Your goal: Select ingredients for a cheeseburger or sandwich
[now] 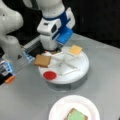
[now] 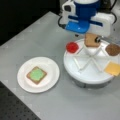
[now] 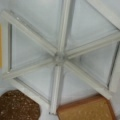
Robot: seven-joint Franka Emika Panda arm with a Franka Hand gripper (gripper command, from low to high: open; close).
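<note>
hand [image 2: 90,37] low over tray's far edge, toast square [image 2: 91,40] directly beneath; fingers spread wide

Looks like a robotics lab: bare grey metal tabletop [image 2: 50,32] against black backdrop, perforated black breadboard [image 2: 15,110] at a front view's bottom left, white Franka arm [image 1: 10,22] mounted alongside, toy food on divided white turntable [image 2: 87,72].
</note>
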